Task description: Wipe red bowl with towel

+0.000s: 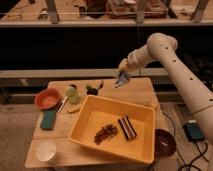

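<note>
**Fig.** Worktop [135,92], viewed from its near edge. At the near-left corner stands a small white cup [46,150]. The near-right half is taken by a large yellow tub [142,112] holding two dark items (neither part of the task). Along the left edge lies a teal sponge [48,119]. Just beyond it, toward the far-left corner, sits the red bowl [48,98], upright, with nothing touching it. Above the far edge, right of the middle, the gripper [122,74] hangs clear of the surface. It is closed and empty. Progress, as I judge it: nothing is picked up yet, so the grasp is still to come. The carry across to the bowl, well apart on the left, and the wiping itself are not yet done.
</note>
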Motion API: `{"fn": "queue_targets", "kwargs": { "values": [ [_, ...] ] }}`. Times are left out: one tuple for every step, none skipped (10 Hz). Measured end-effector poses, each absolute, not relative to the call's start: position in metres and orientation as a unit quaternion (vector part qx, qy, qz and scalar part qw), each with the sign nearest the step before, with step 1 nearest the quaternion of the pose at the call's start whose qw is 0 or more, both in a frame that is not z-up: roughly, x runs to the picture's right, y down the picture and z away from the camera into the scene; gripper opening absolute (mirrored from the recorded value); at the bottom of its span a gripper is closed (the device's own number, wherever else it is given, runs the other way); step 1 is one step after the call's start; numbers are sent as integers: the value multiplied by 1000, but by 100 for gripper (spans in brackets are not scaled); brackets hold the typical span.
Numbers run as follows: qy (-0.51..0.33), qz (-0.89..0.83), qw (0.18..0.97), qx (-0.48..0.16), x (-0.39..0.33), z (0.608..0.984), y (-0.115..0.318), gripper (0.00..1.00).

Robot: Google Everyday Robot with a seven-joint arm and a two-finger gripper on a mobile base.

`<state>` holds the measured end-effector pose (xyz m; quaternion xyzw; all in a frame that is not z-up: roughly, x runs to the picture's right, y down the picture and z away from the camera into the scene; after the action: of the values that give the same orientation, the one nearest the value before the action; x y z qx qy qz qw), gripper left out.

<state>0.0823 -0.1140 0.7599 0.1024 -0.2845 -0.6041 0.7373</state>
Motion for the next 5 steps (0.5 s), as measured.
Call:
{"fn": "queue_targets", "kwargs": {
  "values": [
    [-284, -601, 736, 126, 52, 754, -117, 0],
    [-286, -601, 733, 144, 28, 749, -120, 0],
    [-289, -602, 727, 159, 5, 743, -123, 0],
    [-293, -605, 720, 175, -20, 737, -125, 0],
    [-297, -607, 711, 193, -50, 729, -127, 0]
  ]
}}
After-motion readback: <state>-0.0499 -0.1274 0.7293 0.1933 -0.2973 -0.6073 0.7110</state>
